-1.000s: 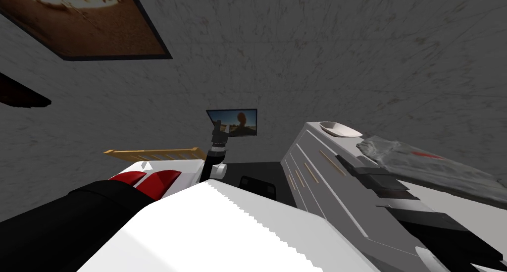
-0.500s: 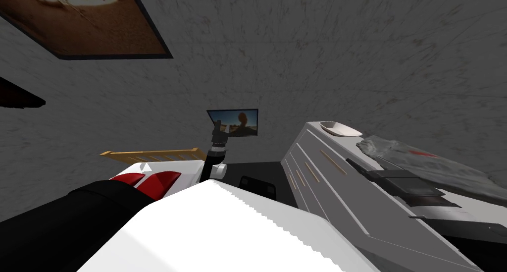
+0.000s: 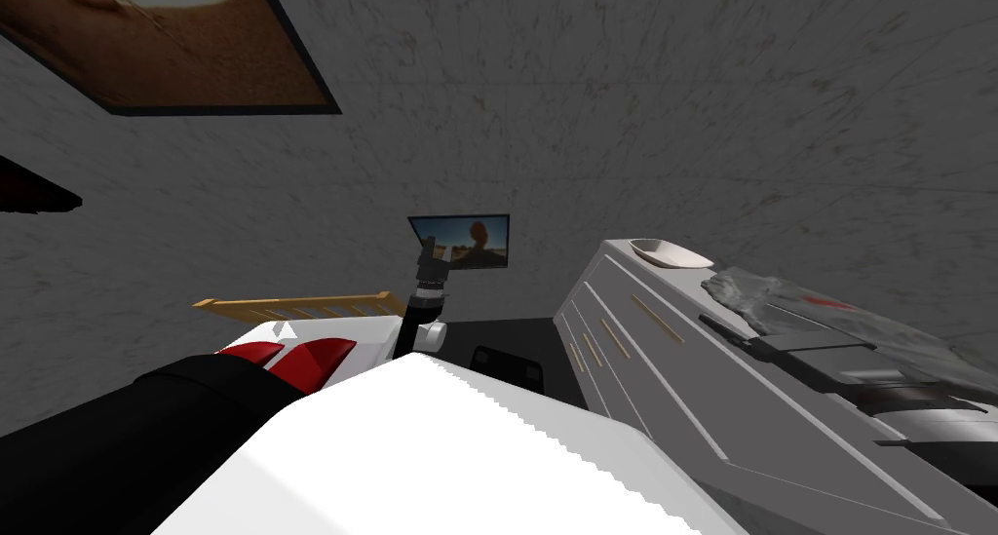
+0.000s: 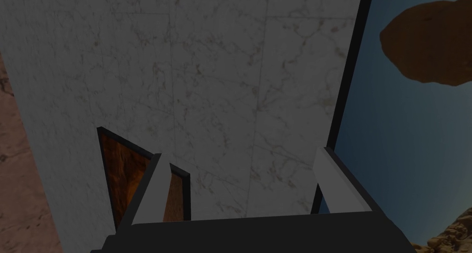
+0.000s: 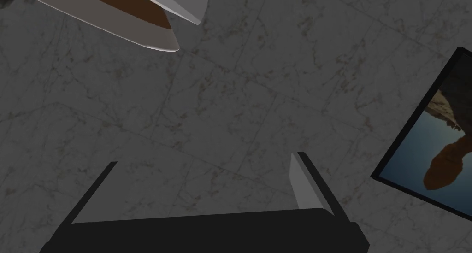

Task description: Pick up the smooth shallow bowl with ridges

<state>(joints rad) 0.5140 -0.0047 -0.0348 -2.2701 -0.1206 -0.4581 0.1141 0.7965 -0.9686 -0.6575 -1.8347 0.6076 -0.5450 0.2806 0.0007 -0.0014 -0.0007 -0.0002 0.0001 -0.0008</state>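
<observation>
Dresser (image 3: 624, 334): carries the bowl at its far end.
My right arm (image 3: 828, 356): has slid back along the dresser top, away from the bowl; I judge the reach not yet begun.
Bowl (image 3: 671, 254): white, shallow, untouched.
Right gripper (image 5: 205, 158): fingers apart, empty.
Left gripper (image 4: 240, 151): fingers apart, idle.

Bowl (image 3: 671, 255) on dresser (image 3: 633, 383), cloth (image 3: 772, 301) just beside

Dim grey marbled walls (image 3: 633, 100) close the room. A large orange framed picture (image 3: 166, 42) hangs at the near left, and a small blue-sky picture (image 3: 463, 242) hangs on the far wall. A white dresser (image 3: 643, 383) with thin wooden handles stands on the right. A wooden headboard (image 3: 302, 305) and red parts of my left arm lie to the left.
</observation>
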